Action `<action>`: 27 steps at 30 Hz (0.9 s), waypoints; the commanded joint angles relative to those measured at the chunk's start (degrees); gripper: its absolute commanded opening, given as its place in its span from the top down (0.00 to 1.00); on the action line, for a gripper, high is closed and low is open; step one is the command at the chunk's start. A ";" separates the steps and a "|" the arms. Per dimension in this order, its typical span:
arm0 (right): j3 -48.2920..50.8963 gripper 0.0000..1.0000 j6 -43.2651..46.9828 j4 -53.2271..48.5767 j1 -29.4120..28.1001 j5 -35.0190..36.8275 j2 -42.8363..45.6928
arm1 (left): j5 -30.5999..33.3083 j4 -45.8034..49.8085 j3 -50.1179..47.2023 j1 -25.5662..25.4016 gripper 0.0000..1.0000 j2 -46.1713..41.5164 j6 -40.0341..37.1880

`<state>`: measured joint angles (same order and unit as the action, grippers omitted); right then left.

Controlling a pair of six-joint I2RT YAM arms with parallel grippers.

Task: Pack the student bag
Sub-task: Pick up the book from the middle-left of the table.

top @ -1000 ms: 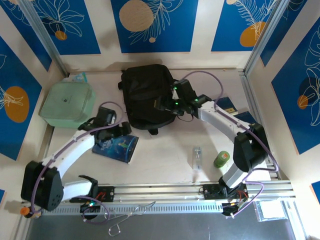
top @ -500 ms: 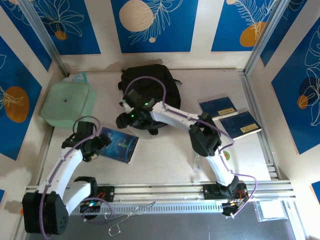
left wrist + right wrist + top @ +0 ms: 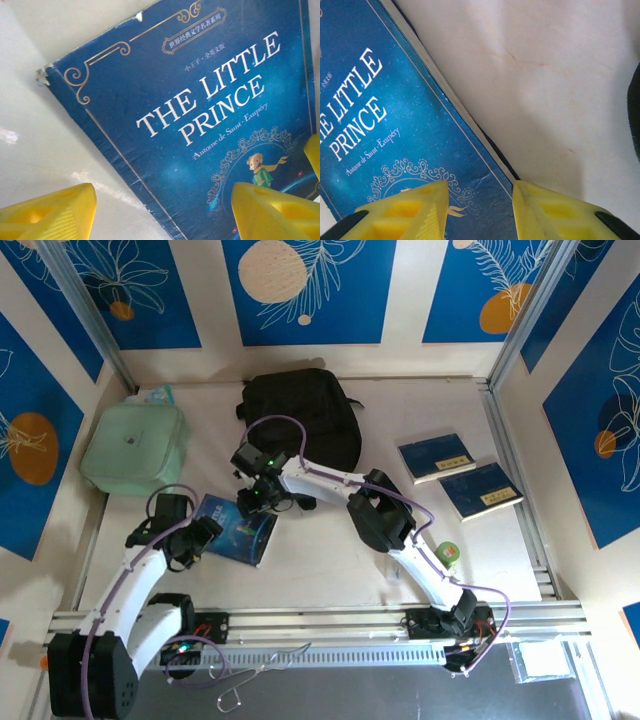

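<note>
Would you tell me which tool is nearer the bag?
Right. The right tool is beside the bag's near-left corner; the left tool is farther, at the book's left edge.

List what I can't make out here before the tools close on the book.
student bag, top view: zips open or shut unreadable on the dark fabric; right arm covers its near edge.
book, left wrist view: cut off by the right and bottom edges.
right tool, right wrist view: any contact with the book is hidden behind its fingertips.
</note>
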<state>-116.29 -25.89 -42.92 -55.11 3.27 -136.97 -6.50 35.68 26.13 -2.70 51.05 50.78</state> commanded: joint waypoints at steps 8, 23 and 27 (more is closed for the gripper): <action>0.68 0.63 -0.69 -3.06 -0.17 1.54 -1.29 | -2.39 -2.87 -2.17 0.61 0.29 1.84 1.58; 2.17 0.60 -3.07 -1.98 0.92 -1.77 -0.74 | -7.35 -12.16 -3.63 0.62 0.37 6.52 1.11; 4.15 0.60 -3.59 -1.66 1.07 -2.38 -0.78 | -9.42 -15.03 -3.55 0.65 0.41 5.92 0.90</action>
<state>-114.87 -28.34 -41.89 -54.35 2.35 -136.94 -9.67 30.44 23.33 -2.24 56.75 52.07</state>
